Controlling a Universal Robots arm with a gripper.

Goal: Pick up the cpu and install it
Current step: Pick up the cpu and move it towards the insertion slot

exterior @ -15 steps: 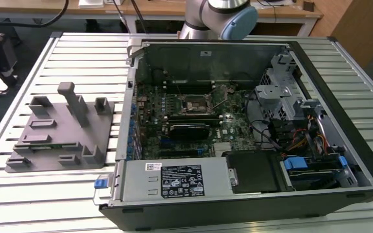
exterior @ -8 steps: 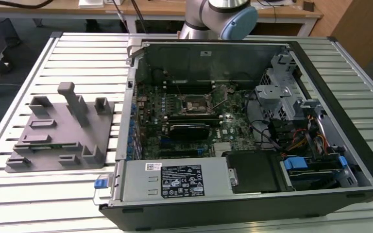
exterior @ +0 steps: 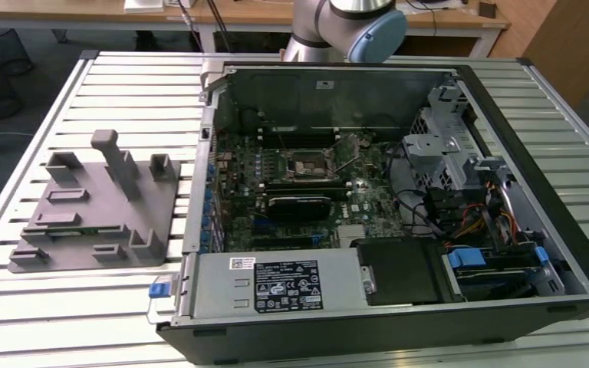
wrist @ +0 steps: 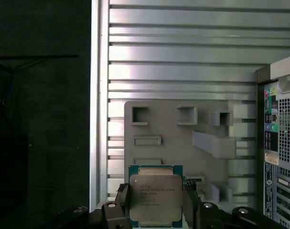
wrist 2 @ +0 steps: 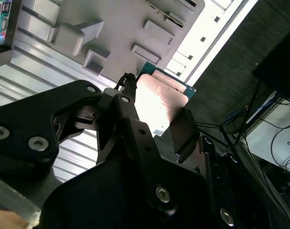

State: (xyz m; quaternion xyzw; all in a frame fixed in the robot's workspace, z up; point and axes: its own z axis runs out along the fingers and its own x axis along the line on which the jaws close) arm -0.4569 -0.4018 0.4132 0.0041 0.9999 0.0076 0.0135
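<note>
The cpu (wrist: pixel 155 195), a flat square chip with a silver metal top and green edge, sits between the two black fingers of my gripper (wrist: pixel 155 206), which is shut on its opposite sides. In the second wrist view the cpu (wrist 2: pixel 160 100) shows tilted and brightly lit in the gripper (wrist 2: pixel 159 121). It hangs high above the grey fixture plate (wrist: pixel 183 138) on the slatted table. The motherboard socket (exterior: pixel 310 162) lies open inside the computer case (exterior: pixel 540 176) in the exterior view.
The grey fixture plate (exterior: pixel 95 207), with raised blocks and pockets, lies at the exterior view's left of the case. A black heatsink block (exterior: pixel 300 205) and power supply (exterior: pixel 274 284) sit inside the case. The arm (exterior: pixel 346 23) rises behind it. The table edge (wrist: pixel 94 119) drops to dark floor.
</note>
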